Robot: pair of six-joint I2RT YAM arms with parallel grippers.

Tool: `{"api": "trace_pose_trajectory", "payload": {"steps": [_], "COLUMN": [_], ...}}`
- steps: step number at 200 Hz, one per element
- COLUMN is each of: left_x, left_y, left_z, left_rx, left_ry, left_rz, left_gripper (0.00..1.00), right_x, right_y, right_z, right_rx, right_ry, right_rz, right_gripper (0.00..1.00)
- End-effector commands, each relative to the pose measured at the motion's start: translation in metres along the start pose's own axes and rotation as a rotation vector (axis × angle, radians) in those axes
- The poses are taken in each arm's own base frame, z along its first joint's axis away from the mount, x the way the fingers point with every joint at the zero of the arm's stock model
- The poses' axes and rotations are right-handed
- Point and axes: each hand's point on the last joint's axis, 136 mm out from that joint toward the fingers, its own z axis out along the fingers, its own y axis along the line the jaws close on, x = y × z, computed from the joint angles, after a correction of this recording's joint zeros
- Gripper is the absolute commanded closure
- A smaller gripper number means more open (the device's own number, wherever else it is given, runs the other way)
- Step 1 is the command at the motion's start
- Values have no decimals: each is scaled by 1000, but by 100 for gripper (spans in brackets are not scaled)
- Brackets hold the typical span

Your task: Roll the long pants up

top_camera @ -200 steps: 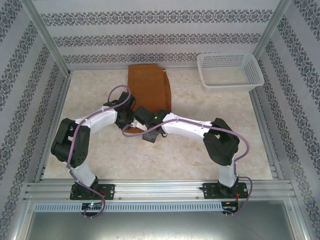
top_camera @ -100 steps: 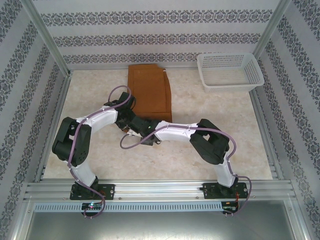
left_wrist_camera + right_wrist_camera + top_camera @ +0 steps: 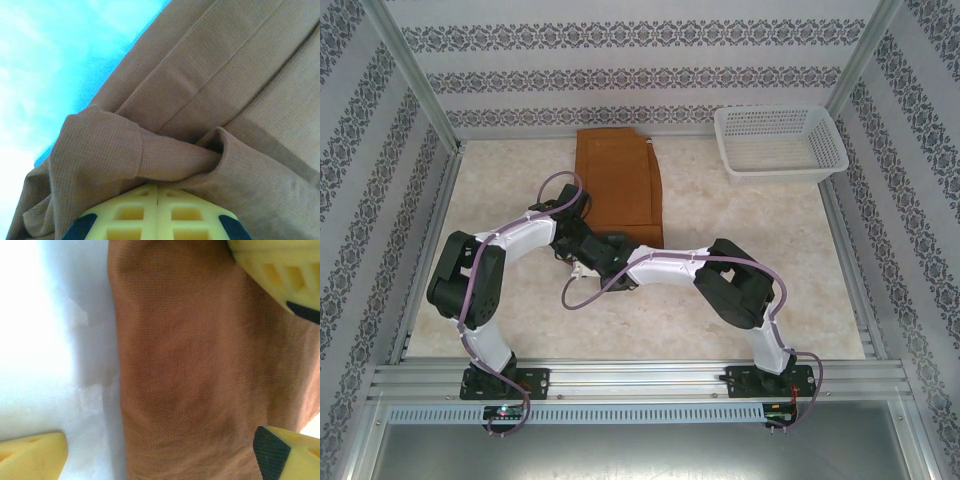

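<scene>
Evidently, long pants (image 3: 225,100) pinched (left gripper (image 3: 157,189)).

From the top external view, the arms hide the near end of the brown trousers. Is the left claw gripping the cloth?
Observer: Yes. In the left wrist view the left gripper is shut, its yellow fingers pinching a bunched fold of the long pants.
Operator: And the other claw?
Observer: The right wrist view shows the right gripper wide open over the cloth, gripping nothing.
Operator: Over the middle of the trousers?
Observer: No, at an edge: bare table shows beside the cloth there.
</scene>
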Motion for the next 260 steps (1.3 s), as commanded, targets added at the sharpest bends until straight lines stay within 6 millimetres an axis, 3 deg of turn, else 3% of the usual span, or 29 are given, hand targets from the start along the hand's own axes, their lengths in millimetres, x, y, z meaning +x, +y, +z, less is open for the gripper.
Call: {"api": "trace_pose_trajectory", "payload": {"steps": [1, 91, 143, 196, 260], "left_x": [0, 0, 2, 5, 4], "left_y": [2, -2, -6, -6, -4], "left_z": [11, 16, 19, 16, -3], "left_rx": [-7, -9, -3, 9, 34], "left_ry": [26, 43, 66, 74, 48], "left_rz": [-4, -10, -15, -22, -23], "left_gripper": [100, 100, 100, 100, 100], "right_x": [-8, 9, 8, 7, 7], "right_y": [-77, -154, -166, -186, -190], "right_z": [50, 70, 72, 48, 30], "right_rx": [295, 349, 381, 435, 463], "right_ry": [-56, -50, -44, -50, -47], "right_rz": [213, 388, 431, 452, 462], "right_gripper": [3, 3, 5, 5, 5]}}
